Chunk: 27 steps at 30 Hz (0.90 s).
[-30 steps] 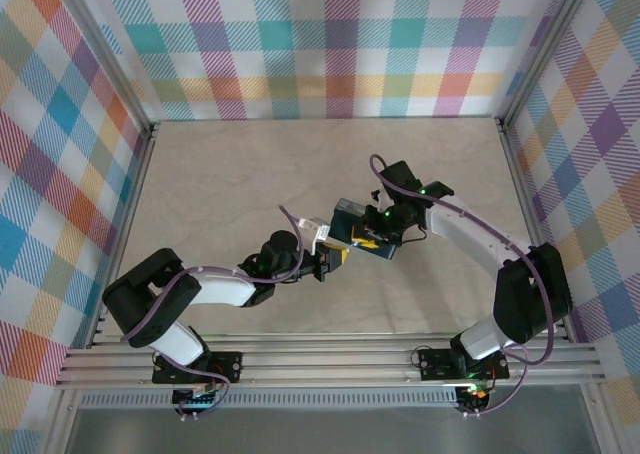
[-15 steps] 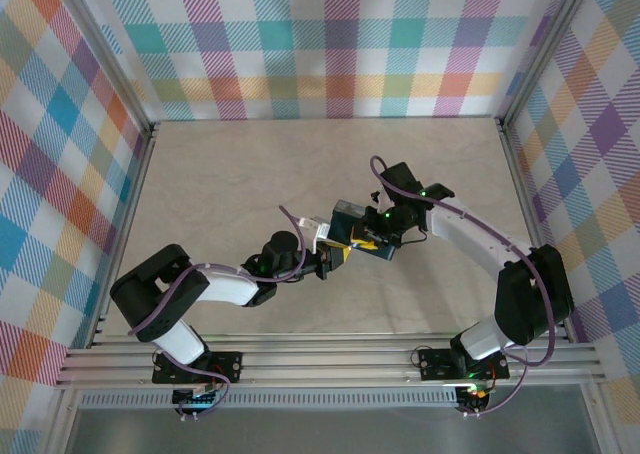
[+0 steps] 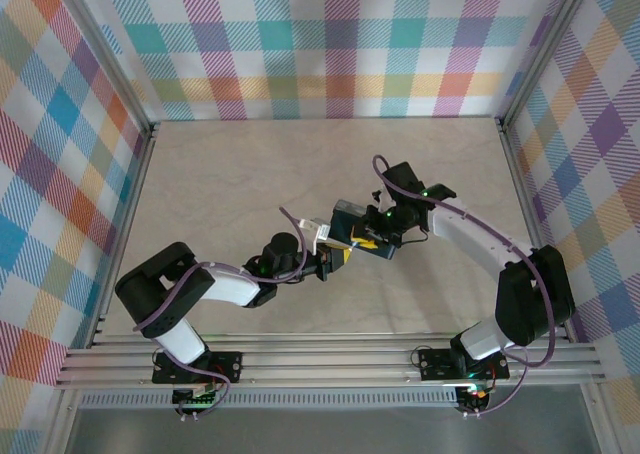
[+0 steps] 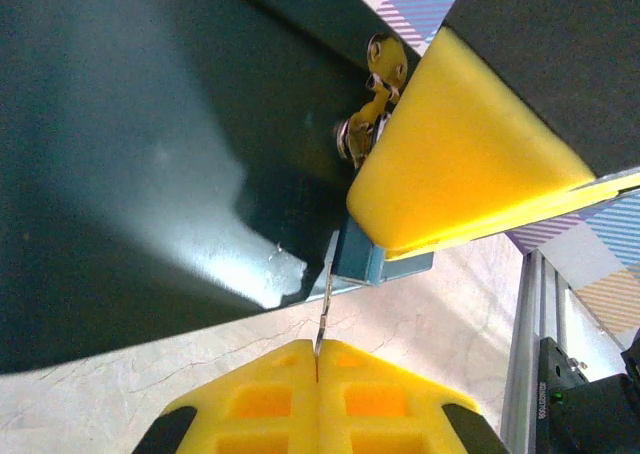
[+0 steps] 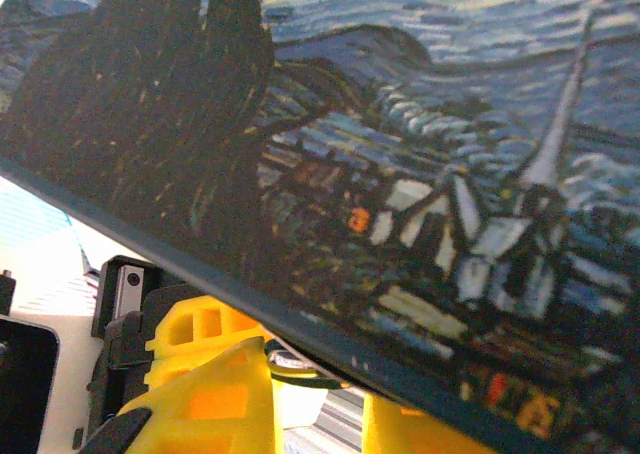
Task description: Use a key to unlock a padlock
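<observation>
Near the middle of the table (image 3: 230, 174) the two arms meet at a dark-blue tin (image 3: 350, 215) painted with a swirling night sky, which the right arm carries tilted. The left pincer (image 4: 318, 362) has its yellow fingers pressed together on the key (image 4: 324, 309), a thin grey blade clamped at the seam between them. In the left wrist view the key's long axis runs almost straight up the picture, leaning slightly right toward the top. Its tip points away from the pincer at the padlock (image 4: 358, 260). That tip meets the near left corner of the padlock's small blue body; whether it sits inside the keyhole cannot be told. The padlock is just beside the tin's lower edge, well above the table. It is tucked under a broad yellow finger (image 4: 450, 164) of the right pincer (image 5: 305, 399), which lies right on it. The blue body's long axis lies across the picture, roughly square to the key. In the right wrist view the right pincer's two fingers stand a little apart under the tin's rim and reach past it, pinching the padlock, though the rim hides their tips. A small brass-coloured fitting (image 4: 384, 66) shows on the tin's side, beside the right finger's upper edge and above the padlock.
</observation>
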{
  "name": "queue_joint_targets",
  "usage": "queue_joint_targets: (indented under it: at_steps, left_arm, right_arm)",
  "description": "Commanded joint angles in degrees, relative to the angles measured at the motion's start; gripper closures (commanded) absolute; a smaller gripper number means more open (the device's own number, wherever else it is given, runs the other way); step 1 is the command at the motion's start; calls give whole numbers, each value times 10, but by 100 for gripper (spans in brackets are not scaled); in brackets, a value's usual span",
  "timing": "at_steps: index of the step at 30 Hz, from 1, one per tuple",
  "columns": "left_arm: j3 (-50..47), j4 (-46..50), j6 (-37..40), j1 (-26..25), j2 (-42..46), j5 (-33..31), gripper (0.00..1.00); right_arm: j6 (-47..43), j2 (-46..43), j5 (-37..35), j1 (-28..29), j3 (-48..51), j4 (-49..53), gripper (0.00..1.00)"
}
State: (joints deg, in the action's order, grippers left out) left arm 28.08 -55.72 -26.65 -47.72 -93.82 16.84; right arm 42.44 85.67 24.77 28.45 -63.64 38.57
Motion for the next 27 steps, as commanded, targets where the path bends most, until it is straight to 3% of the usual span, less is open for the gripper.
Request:
queue_joint_targets:
  at_steps: [1,27]
  left_arm:
    - [-15,-38,-9,-3,-2,10,100]
    - [-6,-34,-20,-2,25,-3,100]
  right_arm:
    - [5,-17,16,-5,3,-21,100]
    - [3,-20,22,-5,13,-23,100]
